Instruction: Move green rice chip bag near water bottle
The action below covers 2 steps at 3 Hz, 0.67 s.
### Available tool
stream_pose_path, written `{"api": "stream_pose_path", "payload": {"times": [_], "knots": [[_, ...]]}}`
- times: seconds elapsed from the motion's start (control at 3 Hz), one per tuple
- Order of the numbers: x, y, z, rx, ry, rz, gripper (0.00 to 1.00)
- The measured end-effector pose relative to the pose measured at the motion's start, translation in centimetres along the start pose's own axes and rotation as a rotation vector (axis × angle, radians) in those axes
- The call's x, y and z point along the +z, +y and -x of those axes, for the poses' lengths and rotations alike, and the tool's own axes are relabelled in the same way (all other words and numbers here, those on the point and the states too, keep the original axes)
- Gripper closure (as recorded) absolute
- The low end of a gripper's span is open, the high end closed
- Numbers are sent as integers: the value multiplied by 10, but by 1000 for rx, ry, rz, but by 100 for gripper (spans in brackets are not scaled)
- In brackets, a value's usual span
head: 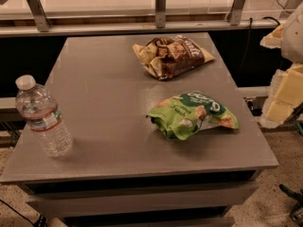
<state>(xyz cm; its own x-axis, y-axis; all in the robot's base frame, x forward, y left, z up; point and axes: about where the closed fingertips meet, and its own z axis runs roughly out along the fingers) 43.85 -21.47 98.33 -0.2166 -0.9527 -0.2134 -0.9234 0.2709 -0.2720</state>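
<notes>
Since the green rice chip bag (pixel 193 114) lies flat and untouched on the grey table (pixel 104 93), toward the right side of the view, and the water bottle (pixel 41 117) stands upright near the front left corner, well apart from it, the task looks to be at its opening step: reaching for the bag, with no grasp made yet. A brown-and-tan snack bag (pixel 171 56) lies farther back, apart from the green one, and should be left alone. The next move, as I judge it, calls for bringing the gripper (pixel 280 98) in over the table from the right, lowering onto the crumpled middle of the green bag where the foil offers a fold to pinch, then lifting and carrying it across the bare tabletop to set it down just beside the bottle without knocking it, since a light, tall bottle could tip at a nudge. The gripper shows only as a pale yellow-white shape at the right edge of the view, off the table's side and above tabletop level, holding nothing that can be seen; whether it is open or closed I cannot tell, and little of the arm behind it is visible.
</notes>
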Motion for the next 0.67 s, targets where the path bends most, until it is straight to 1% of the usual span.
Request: {"api": "stream_pose_path", "payload": {"times": [0.33,0.67], "knots": [[0,0,0,0,0,0,0],[2,7,9,-70,-21,-8,0]]}}
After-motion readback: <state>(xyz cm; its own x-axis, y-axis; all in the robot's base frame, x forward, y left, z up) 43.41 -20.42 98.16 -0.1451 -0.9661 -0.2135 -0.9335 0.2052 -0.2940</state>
